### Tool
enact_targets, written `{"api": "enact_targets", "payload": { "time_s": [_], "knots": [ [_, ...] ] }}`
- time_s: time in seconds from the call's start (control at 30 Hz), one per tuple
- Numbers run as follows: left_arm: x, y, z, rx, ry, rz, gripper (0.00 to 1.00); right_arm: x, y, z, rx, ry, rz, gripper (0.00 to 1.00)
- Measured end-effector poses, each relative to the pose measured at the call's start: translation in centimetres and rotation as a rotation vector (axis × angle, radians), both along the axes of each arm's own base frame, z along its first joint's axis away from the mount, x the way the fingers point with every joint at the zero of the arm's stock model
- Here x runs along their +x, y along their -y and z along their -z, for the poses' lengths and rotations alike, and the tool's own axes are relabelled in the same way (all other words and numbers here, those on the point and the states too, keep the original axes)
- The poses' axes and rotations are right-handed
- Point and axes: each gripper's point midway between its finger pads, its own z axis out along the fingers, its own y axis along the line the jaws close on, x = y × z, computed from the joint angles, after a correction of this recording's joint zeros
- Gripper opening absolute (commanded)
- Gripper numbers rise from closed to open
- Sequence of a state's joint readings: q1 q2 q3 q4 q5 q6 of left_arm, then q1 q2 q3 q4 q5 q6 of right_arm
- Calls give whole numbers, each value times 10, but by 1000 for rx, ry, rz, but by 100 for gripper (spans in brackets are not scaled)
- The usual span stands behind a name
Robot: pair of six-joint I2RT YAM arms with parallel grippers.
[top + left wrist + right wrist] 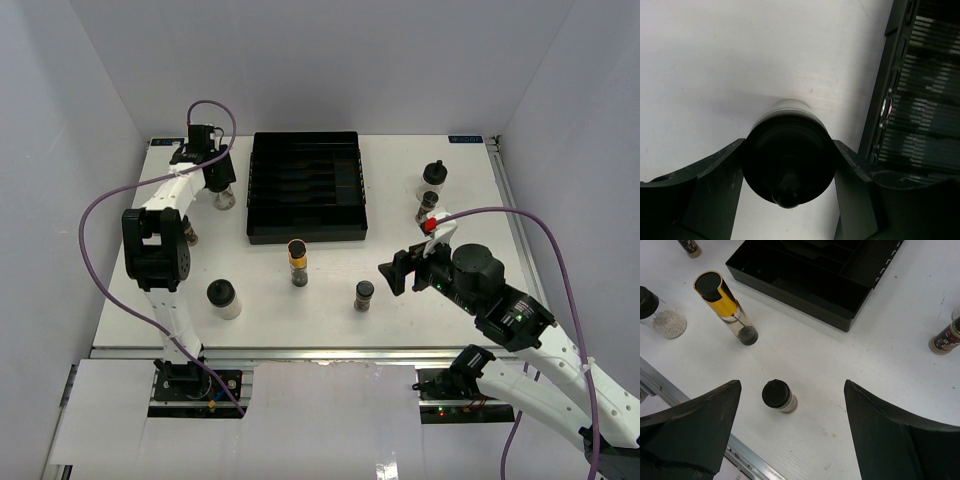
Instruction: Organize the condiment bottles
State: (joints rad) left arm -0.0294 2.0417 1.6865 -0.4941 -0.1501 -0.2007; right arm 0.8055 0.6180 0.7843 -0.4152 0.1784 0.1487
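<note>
My left gripper (221, 186) is at the far left of the table, left of the black slotted tray (262, 190). In the left wrist view the left gripper (788, 146) is shut on the black knobbed cap of a squat clear bottle (787, 165), which is held just off the table. My right gripper (398, 270) is open and empty; in the right wrist view it (791, 386) hovers above a slim dark spice jar (778, 396). The yellow-banded jar (297, 261) stands in front of the tray. A second squat bottle (222, 298) stands front left. A third squat bottle (434, 177) and a spice jar (428, 205) stand at the right.
The tray (840, 315) is open-topped, with slots running lengthwise. One more small dark jar (190, 237) stands close beside the left arm's upper link (155, 245). The table's metal front rail (745, 460) runs just below the right gripper.
</note>
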Motion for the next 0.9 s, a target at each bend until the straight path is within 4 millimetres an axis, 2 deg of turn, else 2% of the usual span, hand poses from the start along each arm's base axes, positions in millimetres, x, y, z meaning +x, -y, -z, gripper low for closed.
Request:
{"api": "enact_targets", "payload": {
  "time_s": [0.17, 0.63, 0.9],
  "knots": [
    [-18, 3, 0, 1, -32, 8, 0, 0, 1, 5, -6, -6, 3, 90],
    [-37, 1, -3, 7, -74, -4, 0, 0, 1, 6, -9, -7, 7, 90],
    [-46, 11, -27, 7, -52, 15, 0, 1, 2, 6, -10, -6, 13, 90]
  ]
}}
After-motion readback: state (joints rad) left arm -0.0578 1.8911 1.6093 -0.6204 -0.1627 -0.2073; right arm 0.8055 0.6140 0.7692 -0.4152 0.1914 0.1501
